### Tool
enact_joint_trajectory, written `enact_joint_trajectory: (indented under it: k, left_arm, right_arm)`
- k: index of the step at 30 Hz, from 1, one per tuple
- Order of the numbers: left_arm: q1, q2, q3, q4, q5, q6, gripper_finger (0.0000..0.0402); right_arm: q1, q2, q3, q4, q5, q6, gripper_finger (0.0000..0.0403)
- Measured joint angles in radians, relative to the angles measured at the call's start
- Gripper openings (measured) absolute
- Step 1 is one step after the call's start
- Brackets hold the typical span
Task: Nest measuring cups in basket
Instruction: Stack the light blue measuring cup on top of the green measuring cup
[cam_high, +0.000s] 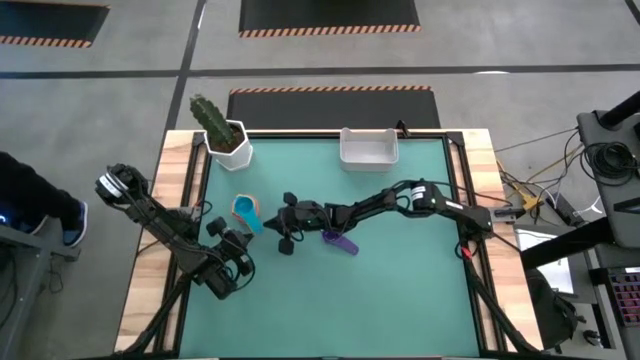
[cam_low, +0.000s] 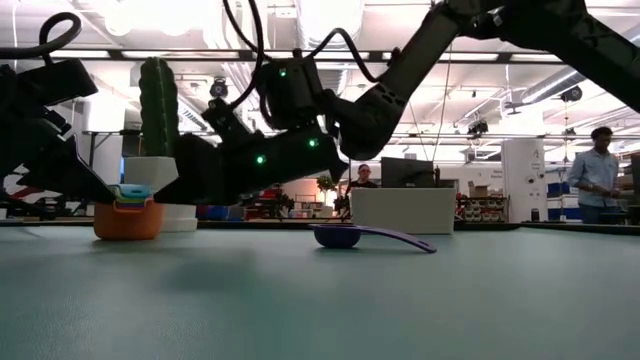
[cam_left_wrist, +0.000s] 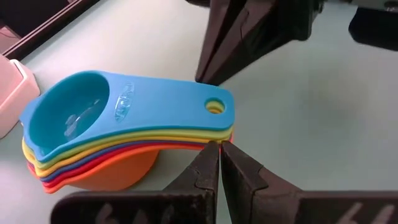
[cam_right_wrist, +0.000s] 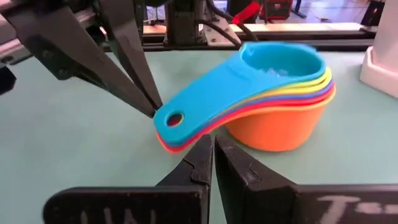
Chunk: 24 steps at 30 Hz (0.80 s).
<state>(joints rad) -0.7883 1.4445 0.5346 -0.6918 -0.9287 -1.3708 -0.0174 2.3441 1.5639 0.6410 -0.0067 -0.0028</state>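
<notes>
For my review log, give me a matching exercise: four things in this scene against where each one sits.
Things:
1. cup stack
2. purple cup
3. basket
4. cactus pot

Places:
A. far left corner of the mat
B. far edge, right of centre
C. alone mid-mat under the right arm
D. between the two shut hands' tips

Pairs: 1-D, 2-C, 3-B, 4-A

Table w/ green mat, wood edges at both sides. On it: white pot w/ cactus at far left corner; white basket at far edge, right of centre; stack of nested measuring cups, blue on top, orange at bottom, left of centre; lone purple cup near the middle, apart from the stack.
</notes>
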Motion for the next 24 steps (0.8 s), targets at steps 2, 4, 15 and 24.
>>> enact_joint_trajectory:
  k: [2, 4, 15, 24]
  left_arm:
    - [0.0, 0.0, 0.0, 0.0, 0.0, 0.0, 0.0]
    - [0.0, 0.0, 0.0, 0.0, 0.0, 0.0, 0.0]
    - [0.0, 0.0, 0.0, 0.0, -0.006, 0.0, 0.0]
    - [0.0, 0.0, 0.0, 0.0, -0.006, 0.0, 0.0]
  right_arm:
    - [0.0, 0.005, 0.0, 0.001, 0.0, 0.008, 0.0009]
    - [0.0, 0.005, 0.0, 0.002, 0.0, 0.016, 0.0009]
    - [0.007, 0.005, 0.0, 0.008, -0.002, 0.02, 0.0009]
    - [0.009, 0.005, 0.0, 0.016, -0.002, 0.019, 0.0009]
